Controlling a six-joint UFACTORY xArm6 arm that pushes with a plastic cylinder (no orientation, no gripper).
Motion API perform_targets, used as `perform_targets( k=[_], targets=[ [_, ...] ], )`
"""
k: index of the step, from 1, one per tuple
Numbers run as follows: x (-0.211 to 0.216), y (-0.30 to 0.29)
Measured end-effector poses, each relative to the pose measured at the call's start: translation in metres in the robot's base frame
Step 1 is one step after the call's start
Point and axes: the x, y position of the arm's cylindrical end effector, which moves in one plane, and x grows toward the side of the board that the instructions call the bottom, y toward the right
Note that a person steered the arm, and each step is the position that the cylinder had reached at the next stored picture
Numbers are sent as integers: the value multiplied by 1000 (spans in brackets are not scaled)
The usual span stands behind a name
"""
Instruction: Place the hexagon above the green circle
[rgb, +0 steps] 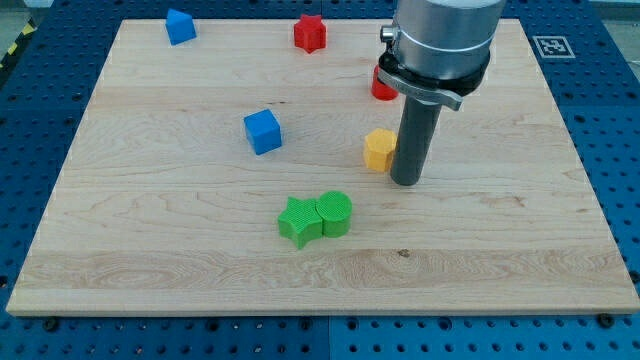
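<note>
The yellow hexagon (379, 149) sits just right of the board's middle. The green circle (335, 213) lies below and to its left, touching a green star (298, 221) on its left side. My tip (404, 181) rests on the board right beside the hexagon, at its lower right edge, touching or nearly touching it. The rod rises from the tip into the grey arm body at the view's top.
A blue cube (263, 131) sits left of the hexagon. A blue block (180, 26) is at the top left. A red star (310, 33) is at the top middle. A red block (382, 84) is partly hidden behind the arm. The wooden board (150, 250) lies on a blue table.
</note>
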Motion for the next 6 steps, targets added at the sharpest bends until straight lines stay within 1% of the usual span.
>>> perform_targets(
  k=[1,2,3,4,5,6],
  targets=[
    [-11,-14],
    [-19,-41],
    [-45,-50],
    [-56,-46],
    [-57,-28],
    [-61,-24]
  ],
)
